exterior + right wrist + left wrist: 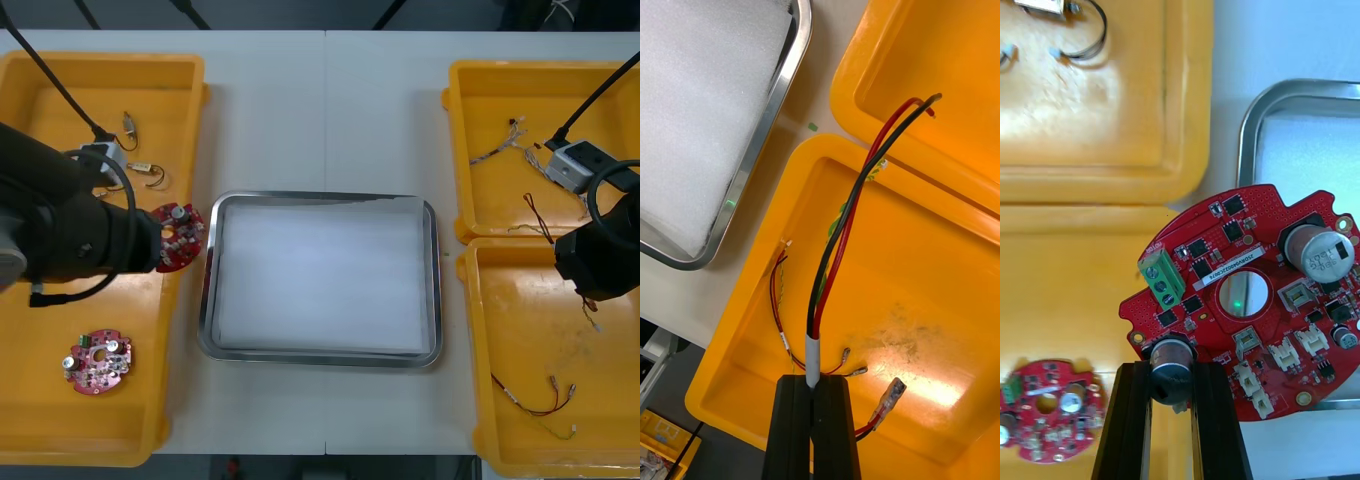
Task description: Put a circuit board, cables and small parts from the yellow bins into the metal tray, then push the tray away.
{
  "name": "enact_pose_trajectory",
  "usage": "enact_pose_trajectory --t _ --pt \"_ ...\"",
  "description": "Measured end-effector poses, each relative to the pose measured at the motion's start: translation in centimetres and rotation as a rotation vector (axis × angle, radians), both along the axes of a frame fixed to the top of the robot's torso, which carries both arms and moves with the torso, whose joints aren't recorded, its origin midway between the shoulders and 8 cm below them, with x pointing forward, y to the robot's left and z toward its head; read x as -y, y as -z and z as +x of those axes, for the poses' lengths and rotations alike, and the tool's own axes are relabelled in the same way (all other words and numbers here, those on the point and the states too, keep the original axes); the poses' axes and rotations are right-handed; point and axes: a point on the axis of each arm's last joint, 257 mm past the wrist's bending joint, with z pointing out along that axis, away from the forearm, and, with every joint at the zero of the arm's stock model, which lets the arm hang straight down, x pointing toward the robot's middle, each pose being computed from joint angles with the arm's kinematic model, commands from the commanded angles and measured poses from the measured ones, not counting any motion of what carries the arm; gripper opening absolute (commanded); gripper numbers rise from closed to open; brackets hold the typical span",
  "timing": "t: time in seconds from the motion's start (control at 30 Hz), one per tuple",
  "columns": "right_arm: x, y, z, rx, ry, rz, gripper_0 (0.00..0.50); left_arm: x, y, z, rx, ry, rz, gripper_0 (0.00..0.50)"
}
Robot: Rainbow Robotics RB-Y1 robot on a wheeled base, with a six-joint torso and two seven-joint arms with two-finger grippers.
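Left gripper (1171,367) grips flat circuit board (1217,247), overhanging metal tray (1251,127); right gripper (814,386) clamps red-black cable (846,217), trailing lengthwise forward.

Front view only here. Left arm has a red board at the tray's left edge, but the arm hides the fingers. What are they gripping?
Observer: In the left wrist view, the left gripper is shut on a black cylindrical part at the rim of the circuit board, not on the flat of the board.
Operator: And the right? The arm covers it too.
Observer: In the right wrist view, the right gripper is shut on a red and black cable, pinched at its white sleeve, over a yellow bin.
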Motion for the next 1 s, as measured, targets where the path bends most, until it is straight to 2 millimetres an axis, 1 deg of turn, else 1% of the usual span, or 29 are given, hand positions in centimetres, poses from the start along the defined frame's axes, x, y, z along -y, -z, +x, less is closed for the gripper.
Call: enact_pose_trajectory --t 0.13,0.2,0.6,0.73,0.87,1.0 --pt "0.0 0.0 0.0 0.000 0.000 0.000 0.000 1.8 1.4 -0.1 -0.010 -0.126 -0.085 0.000" --pt "0.0 0.0 0.0 0.000 0.000 0.000 0.000 2.7 2.0 -0.2 -0.013 -0.151 -0.107 0.000" --pt "0.0 0.0 0.0 0.000 0.000 0.000 0.000 7.2 4.6 -0.9 0.006 -0.049 -0.066 0.000" --pt "0.0 0.0 0.0 0.000 0.000 0.000 0.000 8.6 5.7 -1.1 -0.003 -0.025 -0.053 0.000" --pt "0.0 0.0 0.0 0.000 0.000 0.000 0.000 9.3 7.0 -1.0 -0.006 -0.021 -0.029 0.000" --pt "0.0 0.0 0.0 0.000 0.000 0.000 0.000 9.4 8.4 -1.0 -0.017 -0.029 -0.006 0.000"
